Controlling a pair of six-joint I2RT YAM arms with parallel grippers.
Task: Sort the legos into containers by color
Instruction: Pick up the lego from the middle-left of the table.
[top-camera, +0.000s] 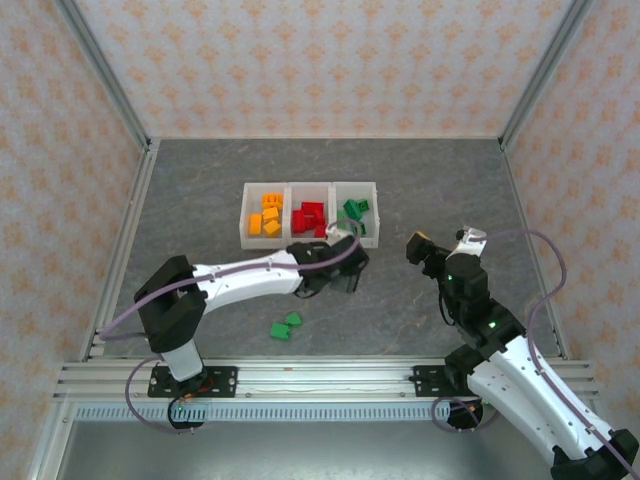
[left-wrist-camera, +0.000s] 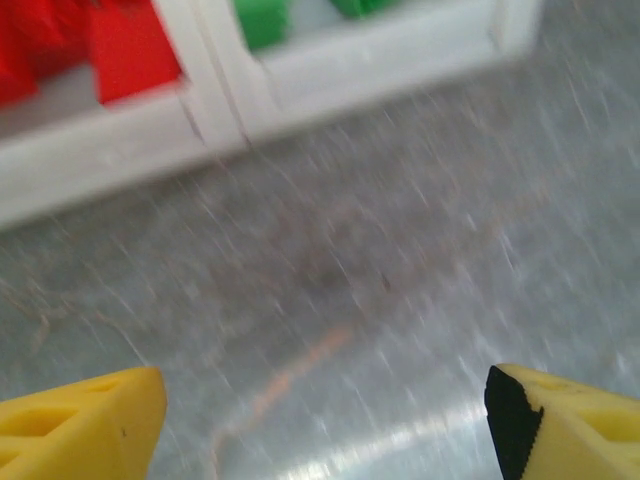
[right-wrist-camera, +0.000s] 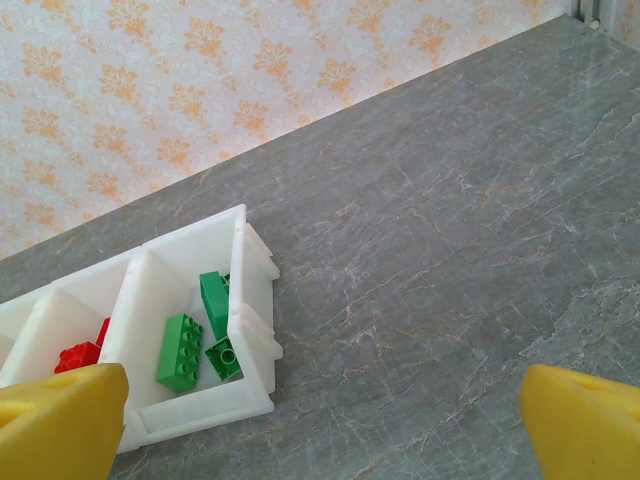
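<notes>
**Both Sets of Fingers Released; Two Green Legos Lie Outside the Containers**

**Top view.** The containers form a row of three joined white bins toward 12 o'clock on the grey surface.
- The bin at the 9 o'clock end holds orange-yellow legos.
- The middle bin holds red legos.
- The bin at the 3 o'clock end holds green legos.

Two loose green legos lie side by side on the surface, at 6 o'clock of the row and well apart from it. The left arm extends across the surface. The left fingers sit just at the row's 6 o'clock edge, with the loose pair at 7 o'clock from them. The right fingers are spread at 3 o'clock of the left fingers, apart from the row's end.

**Left wrist view.** The picture is blurred. The yellow fingertips sit at 7 and 5 o'clock, set wide apart over the surface: released, grasping nothing. The containers' front wall crosses at 12 o'clock. A red lego and a green lego lie behind it.

**Right wrist view.** The yellow fingertips sit at 7 and 5 o'clock, wide apart: released, grasping nothing. The containers lie at 8 o'clock. The nearest bin holds four green legos, and the next bin holds red legos. A patterned wall stands at 11 o'clock.
</notes>
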